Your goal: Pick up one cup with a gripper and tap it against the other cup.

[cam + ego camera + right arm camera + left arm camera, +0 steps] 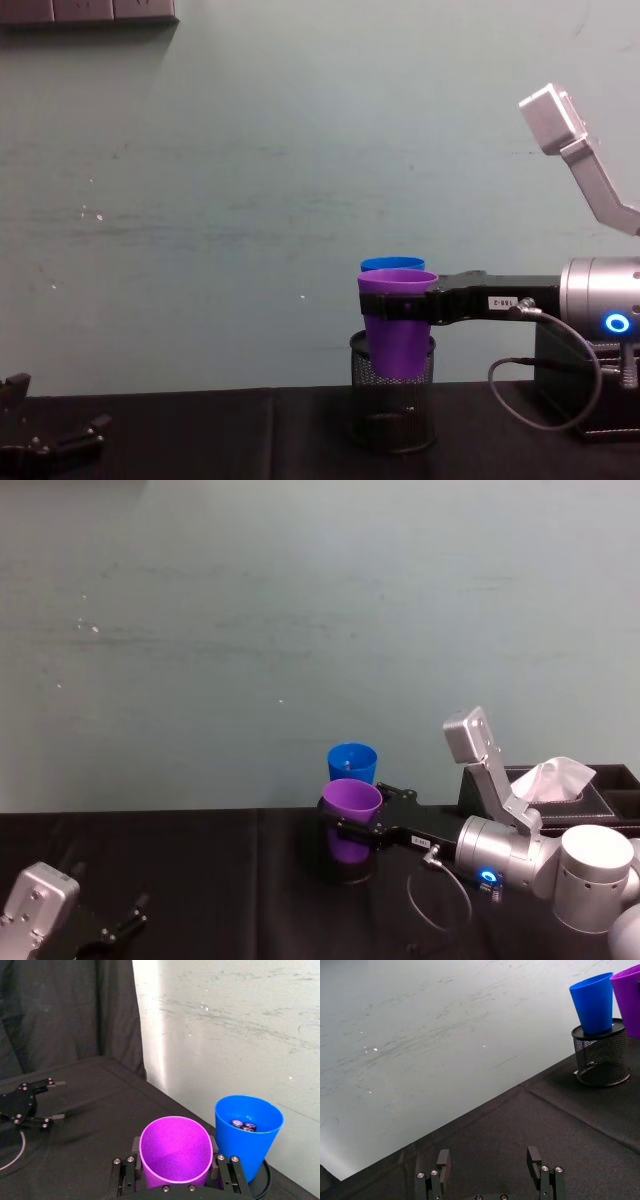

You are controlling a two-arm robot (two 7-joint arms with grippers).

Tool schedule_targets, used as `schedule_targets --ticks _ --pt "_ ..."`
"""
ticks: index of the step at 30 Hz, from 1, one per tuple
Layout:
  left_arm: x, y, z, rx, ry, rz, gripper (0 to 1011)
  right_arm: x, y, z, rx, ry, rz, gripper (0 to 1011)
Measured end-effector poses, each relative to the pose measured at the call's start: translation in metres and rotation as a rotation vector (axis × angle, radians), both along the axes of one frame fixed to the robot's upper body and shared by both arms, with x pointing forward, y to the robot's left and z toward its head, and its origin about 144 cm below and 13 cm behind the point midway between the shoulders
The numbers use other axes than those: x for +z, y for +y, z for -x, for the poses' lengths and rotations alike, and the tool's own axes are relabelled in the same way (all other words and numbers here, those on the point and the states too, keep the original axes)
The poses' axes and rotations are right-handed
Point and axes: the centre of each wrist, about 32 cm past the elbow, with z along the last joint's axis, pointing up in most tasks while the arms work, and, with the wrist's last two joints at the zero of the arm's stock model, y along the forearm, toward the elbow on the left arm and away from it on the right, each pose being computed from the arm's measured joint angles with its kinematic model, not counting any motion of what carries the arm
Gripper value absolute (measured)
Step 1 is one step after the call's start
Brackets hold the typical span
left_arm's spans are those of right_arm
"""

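Purple cup (398, 335) hangs clear of the counter (200, 880), pinched across its upper wall by the right hand (174, 1149), with fingers pressed to opposite sides so the rim sits level. Blue cup (352, 762) stands on a mesh pen holder (601, 1055) at 12 o'clock of the purple one, just beside it; contact cannot be confirmed. Judgement: the raised grip suits a side-on tap. Left hand (489, 1160) lies idle at 7 o'clock, fingers spread.

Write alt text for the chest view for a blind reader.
The right gripper holds the purple cup in the air, just in front of the blue cup and a black mesh pen holder. The left gripper rests open at lower left.
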Motion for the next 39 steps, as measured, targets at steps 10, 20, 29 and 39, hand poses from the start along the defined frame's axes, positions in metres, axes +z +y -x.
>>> schedule_targets --ticks 10,20,29,39 --pt "0.0 0.0 0.0 0.0 0.0 0.0 1000 -0.004 0.0 -0.014 -0.023 -0.008 0.005 734" --pt "0.0 0.0 0.0 0.0 0.0 0.0 1000 -0.003 -0.001 -0.022 -0.04 -0.026 -0.002 734" --pt "0.0 0.0 0.0 0.0 0.0 0.0 1000 -0.004 0.0 -0.023 -0.055 -0.03 -0.02 734" --pt "0.0 0.0 0.0 0.0 0.0 0.0 1000 -0.004 -0.001 -0.029 -0.067 -0.022 -0.033 735"
